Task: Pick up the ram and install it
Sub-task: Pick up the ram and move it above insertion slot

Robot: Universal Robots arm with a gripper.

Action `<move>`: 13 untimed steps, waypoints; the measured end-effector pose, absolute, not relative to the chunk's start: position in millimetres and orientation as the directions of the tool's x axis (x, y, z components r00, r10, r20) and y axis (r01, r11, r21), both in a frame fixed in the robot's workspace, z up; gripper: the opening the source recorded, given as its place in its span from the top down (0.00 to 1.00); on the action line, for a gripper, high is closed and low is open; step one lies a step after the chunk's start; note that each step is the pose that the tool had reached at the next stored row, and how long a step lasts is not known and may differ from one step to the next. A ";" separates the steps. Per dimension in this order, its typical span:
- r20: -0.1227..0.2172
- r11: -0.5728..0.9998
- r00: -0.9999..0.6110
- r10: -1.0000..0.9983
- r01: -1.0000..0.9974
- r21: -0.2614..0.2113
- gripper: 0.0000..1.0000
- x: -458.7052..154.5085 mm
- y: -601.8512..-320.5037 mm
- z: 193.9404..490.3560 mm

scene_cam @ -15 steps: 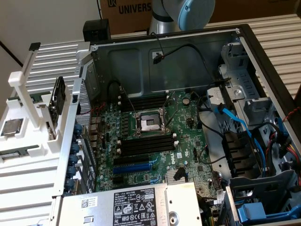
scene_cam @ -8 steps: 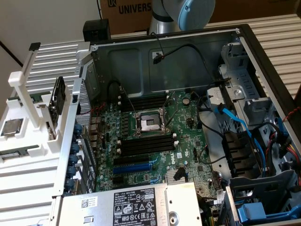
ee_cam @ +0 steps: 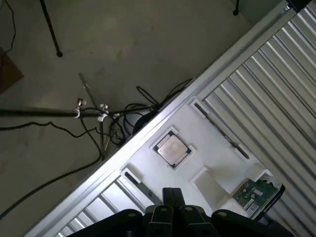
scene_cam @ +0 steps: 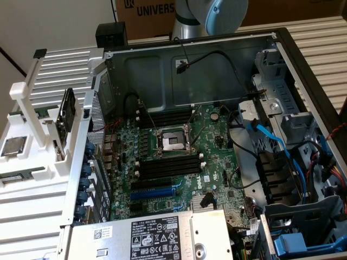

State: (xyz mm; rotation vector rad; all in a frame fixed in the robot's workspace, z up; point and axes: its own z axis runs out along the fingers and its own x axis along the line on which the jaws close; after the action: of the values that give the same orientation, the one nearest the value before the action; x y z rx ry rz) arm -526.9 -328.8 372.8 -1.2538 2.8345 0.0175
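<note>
One clenched gripper (ee_cam: 171, 191) hangs over the white holder (ee_cam: 217, 158). In the exterior view, one ram (scene_cam: 24, 115) stands at twelve o'clock of one processor chip (scene_cam: 13, 146), with bare plate between them.

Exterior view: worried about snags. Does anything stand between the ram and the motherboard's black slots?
Yes: the case's side wall rises between the ram on the white holder and the board; the slots lie bare.

Robotics lab, open computer case (scene_cam: 217, 76), floor cables (ee_cam: 148, 96)
</note>
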 end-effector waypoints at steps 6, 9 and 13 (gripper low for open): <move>-0.043 0.573 -0.572 -0.819 -0.819 -0.007 0.89 -526.9 -328.8 372.5; -0.043 0.512 -0.511 -0.858 -0.859 -0.007 0.89 -526.9 -328.8 372.4; -0.043 0.431 -0.431 -0.902 -0.902 -0.007 0.89 -526.9 -328.8 372.3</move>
State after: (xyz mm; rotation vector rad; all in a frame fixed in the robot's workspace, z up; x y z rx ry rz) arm -526.9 -328.8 372.3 -1.6541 2.6234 0.0268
